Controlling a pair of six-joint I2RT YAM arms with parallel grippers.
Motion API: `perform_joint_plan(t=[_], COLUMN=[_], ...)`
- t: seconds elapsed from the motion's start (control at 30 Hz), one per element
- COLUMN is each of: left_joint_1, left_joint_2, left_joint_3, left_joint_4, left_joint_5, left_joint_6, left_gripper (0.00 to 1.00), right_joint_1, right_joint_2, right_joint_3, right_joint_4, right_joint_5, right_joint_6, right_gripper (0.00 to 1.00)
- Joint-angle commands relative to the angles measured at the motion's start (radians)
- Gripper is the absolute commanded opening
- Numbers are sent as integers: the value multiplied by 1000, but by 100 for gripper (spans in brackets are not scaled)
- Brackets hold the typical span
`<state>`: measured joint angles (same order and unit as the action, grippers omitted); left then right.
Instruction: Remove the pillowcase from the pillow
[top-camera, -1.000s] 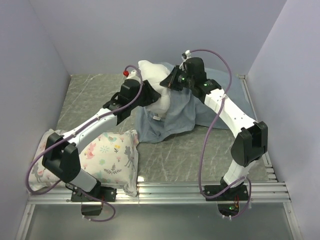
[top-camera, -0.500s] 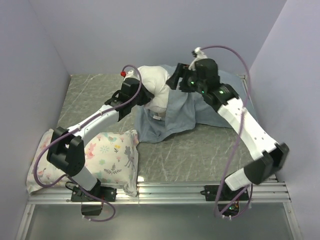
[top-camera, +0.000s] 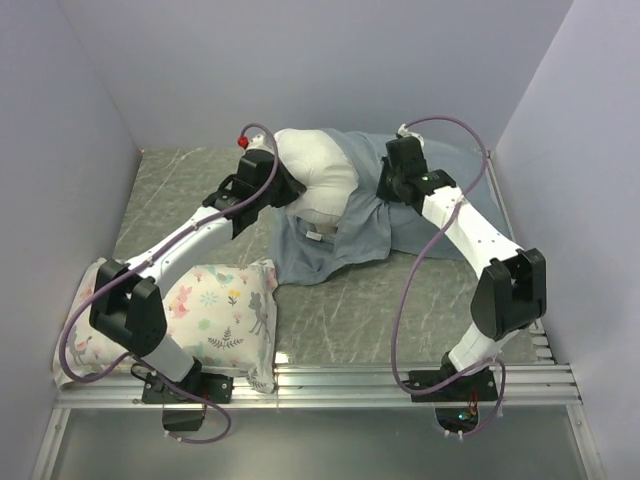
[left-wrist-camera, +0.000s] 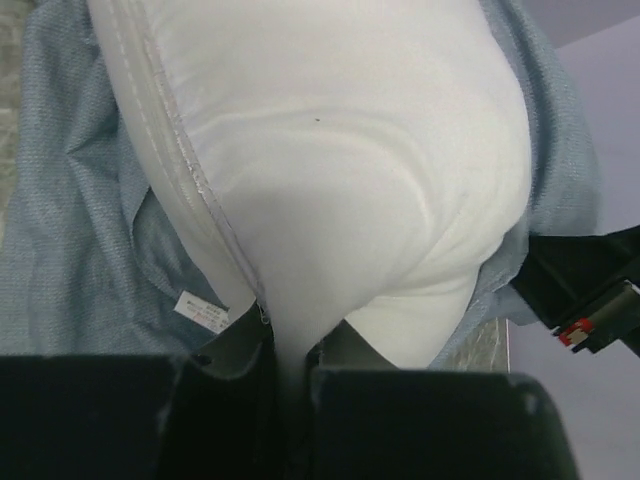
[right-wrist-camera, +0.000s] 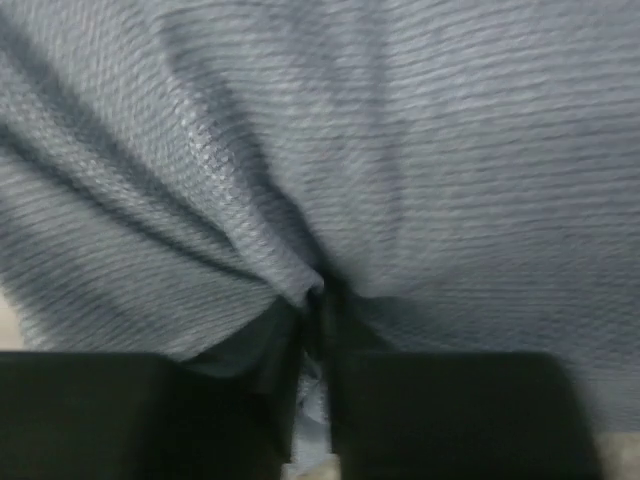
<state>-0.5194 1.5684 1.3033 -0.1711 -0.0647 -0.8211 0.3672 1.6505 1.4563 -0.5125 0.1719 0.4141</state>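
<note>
On the counter (top-camera: 400, 300), the left end effector (left-wrist-camera: 290, 350) pinched the pillow (left-wrist-camera: 330, 150), the right end effector (right-wrist-camera: 315, 310) pinched the pillowcase (right-wrist-camera: 420, 140), and the pillow was half out.

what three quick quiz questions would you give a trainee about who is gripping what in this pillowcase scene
1. True or false: the left claw is shut on a corner of the pillow.
2. What is the right claw pinching? A) the pillow B) the pillowcase C) nothing
3. Fill in: in the top view, the printed pillow lies at the near edge beside the ___ arm's base.

Key: 1 true; 2 B; 3 left
</note>
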Motion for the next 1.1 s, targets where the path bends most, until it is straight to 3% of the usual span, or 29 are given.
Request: perform_joint_plan(t=[0.0, 0.07, 0.27, 0.43, 0.53, 0.63, 0.73, 0.77, 0.87, 0.97, 1.07], left_joint_1=[88, 126, 338, 593, 607, 536, 446, 435, 429, 421, 417], left_joint_2=[-131, -154, -258, -344, -355, -338, -324, -323, -318, -324, -327], left_joint_3=[67, 67, 79, 8, -55, -113, -160, -174, -214, -211, -199], left_joint_4=[58, 47, 16, 33, 73, 100, 97, 116, 131, 124, 119], left_joint_5=[-8, 6, 72, 184, 236, 263, 212, 209, 209, 189, 180], left_joint_6=[33, 34, 4, -91, -105, -93, -63, -64, -75, -66, -64], left_gripper=[0, 0, 0, 0, 0, 0, 0, 0, 0, 0, 0], right_joint_1=[-80, -109, -240, -362, -398, -372, -243, -197, -71, 1, 96], right_joint_2=[-83, -109, -138, -155, -173, -195, -199, -201, -247, -366, -466], right_joint_3=[-13, -22, -48, -103, -128, -145, -111, -84, -86, -175, -276], right_joint_4=[0, -10, -24, 11, 34, 71, 60, 33, 8, 35, 35], right_joint_5=[100, 126, 149, 61, 20, -62, -42, 6, 70, 95, 132], right_joint_6=[-9, -11, 9, 45, 61, 72, 39, 25, 12, 40, 70], right_gripper=[8, 0, 0, 0, 0, 0, 15, 31, 56, 68, 71])
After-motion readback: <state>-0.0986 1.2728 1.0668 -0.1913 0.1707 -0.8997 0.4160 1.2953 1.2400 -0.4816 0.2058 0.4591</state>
